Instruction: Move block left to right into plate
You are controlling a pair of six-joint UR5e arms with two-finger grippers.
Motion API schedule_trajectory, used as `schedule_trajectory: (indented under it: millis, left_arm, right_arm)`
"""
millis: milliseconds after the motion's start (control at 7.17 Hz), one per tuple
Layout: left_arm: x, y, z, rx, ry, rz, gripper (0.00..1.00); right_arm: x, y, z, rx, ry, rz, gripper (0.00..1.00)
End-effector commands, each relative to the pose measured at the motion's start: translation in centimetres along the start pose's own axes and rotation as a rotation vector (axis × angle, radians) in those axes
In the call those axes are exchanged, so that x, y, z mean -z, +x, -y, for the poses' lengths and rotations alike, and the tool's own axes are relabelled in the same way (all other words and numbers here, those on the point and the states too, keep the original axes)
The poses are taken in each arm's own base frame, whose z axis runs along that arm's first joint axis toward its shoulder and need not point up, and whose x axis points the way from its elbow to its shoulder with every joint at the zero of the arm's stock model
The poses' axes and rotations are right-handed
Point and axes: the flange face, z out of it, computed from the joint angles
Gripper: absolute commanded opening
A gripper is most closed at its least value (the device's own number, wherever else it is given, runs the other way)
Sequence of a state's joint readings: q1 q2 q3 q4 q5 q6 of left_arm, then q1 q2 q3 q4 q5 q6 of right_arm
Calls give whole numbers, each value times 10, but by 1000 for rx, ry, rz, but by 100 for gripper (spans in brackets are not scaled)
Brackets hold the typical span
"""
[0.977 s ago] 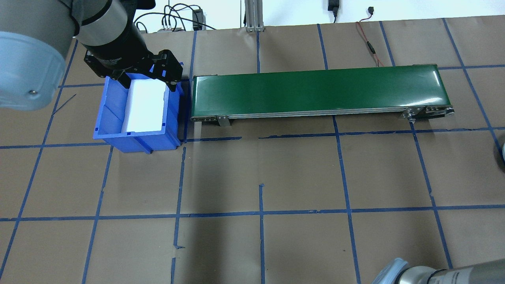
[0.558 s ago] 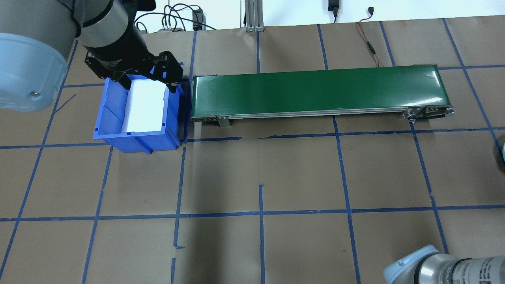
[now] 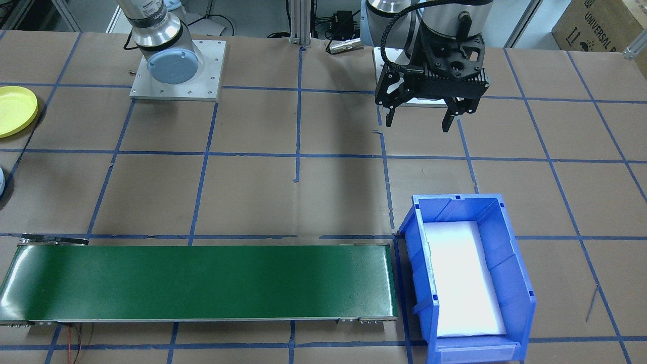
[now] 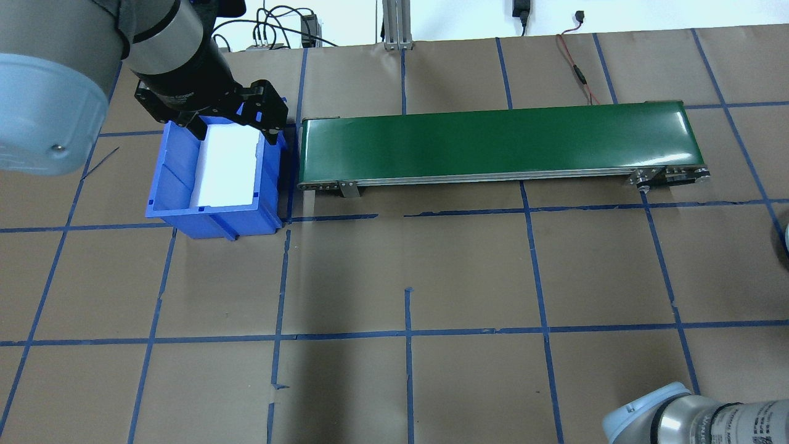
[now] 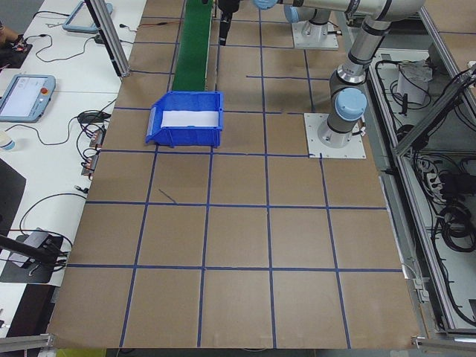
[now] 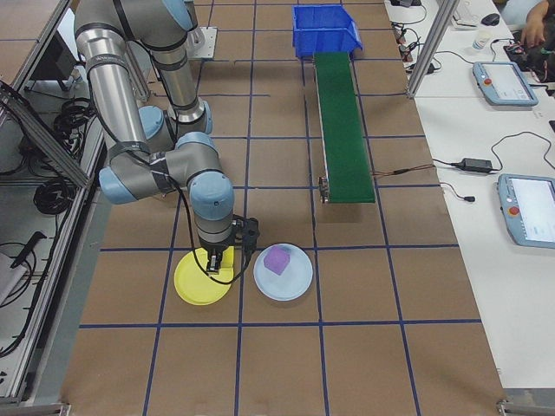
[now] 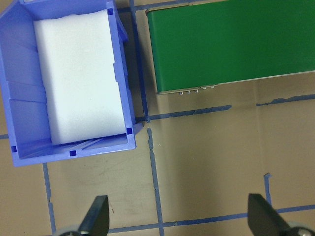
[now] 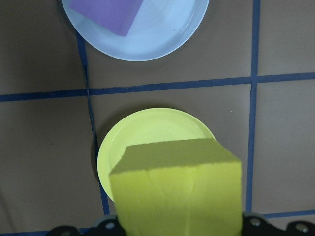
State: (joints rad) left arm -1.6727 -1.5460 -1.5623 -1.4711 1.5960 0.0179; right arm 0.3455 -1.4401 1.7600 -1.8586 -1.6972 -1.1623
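Over the yellow plate (image 8: 157, 147), at about 6 o'clock in the right wrist view, the yellow block (image 8: 179, 189) hangs in the right pincer (image 6: 224, 257), which is closed on it from two opposite sides; the fingers themselves are hidden behind the block. The block looks like foam: matte, square-edged, probably very light and somewhat squashy, so a gentle squeeze on two flat opposite faces near mid-height seems the right hold. It is unlikely to slip or break, though a hard grip may dent it. Because it is light, it may bounce or tip if let go from too high, so I judge a low release above the plate's middle is wise.

Count: one yellow block, one purple block (image 8: 106, 14), two plates. The purple block already lies in the pale blue plate (image 8: 162, 37), which sits at 12 o'clock from the yellow one, near it but apart.

Far along the worktop (image 4: 468, 271), one green conveyor belt (image 4: 499, 142) runs from one blue bin (image 4: 212, 216) lined with white foam (image 4: 225, 166). The left pincer (image 3: 424, 121) hovers wide open and empty near the bin, at 12 o'clock from it in the front-facing view.
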Motion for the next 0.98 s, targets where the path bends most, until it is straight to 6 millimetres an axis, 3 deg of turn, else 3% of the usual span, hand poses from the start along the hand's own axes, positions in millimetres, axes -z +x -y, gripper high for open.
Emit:
schedule_trajectory:
  millis: [0,279,558,698,837]
  left_arm:
    - [3,-6,1,19,8,1,100]
    - [-3,-5,-1,20,-3,-1,100]
    - [-7,-5,-2,20,-10,0,100]
    - [-8,-4,1,23,0,-1,100]
    - [-9,-5,1,22,2,1,100]
  right_arm:
    - [-28,-11,-1,-21,-8,8,8]
    - [-79,-32,0,-33,-27,45,8]
    - [-102,-31,1,-19,-8,5,9]
    - [-122,-26,3,-17,-24,38,13]
    - [-129,-23,4,-20,-26,41,31]
